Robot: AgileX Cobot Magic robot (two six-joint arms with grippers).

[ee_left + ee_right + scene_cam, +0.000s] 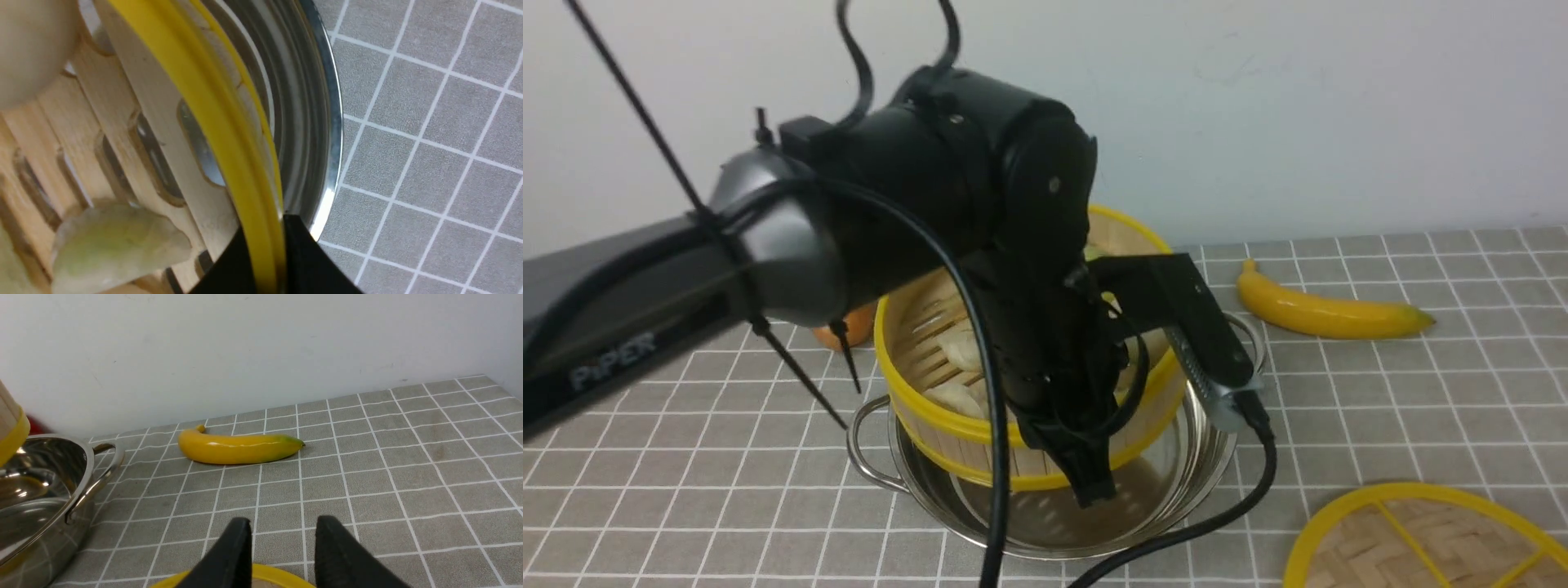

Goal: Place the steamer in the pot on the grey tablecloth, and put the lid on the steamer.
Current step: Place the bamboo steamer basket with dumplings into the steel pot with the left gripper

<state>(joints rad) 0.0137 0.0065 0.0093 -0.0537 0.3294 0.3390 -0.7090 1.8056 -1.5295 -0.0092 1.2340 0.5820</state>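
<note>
Front view: the steamer (929,420) is at the mouth of the pot (1205,457), tilted, with its open top tipped toward the camera. Its near lower rim sits inside the pot's rim line, while its far rim stands well above the pot. Whether its base touches the pot floor cannot be told. Pale dumplings lie on its slatted floor.

The left gripper (1090,482) reaches down over the steamer's near wall. In the left wrist view its jaws are pressed together on the steamer's yellow rim (212,122), one finger inside and one outside, with the pot's bright rim (331,122) just beyond.

The pot stands on the grey tablecloth (1380,392). The lid (1421,539) lies flat on the cloth to the robot's right of the pot, apart from it.

In the right wrist view the right gripper (282,533) has its jaws spread and empty, pointing nearly level toward the wall.

A banana (1323,314) lies on the cloth beyond the pot, toward the wall. An orange object (829,335) shows partly behind the left arm.
</note>
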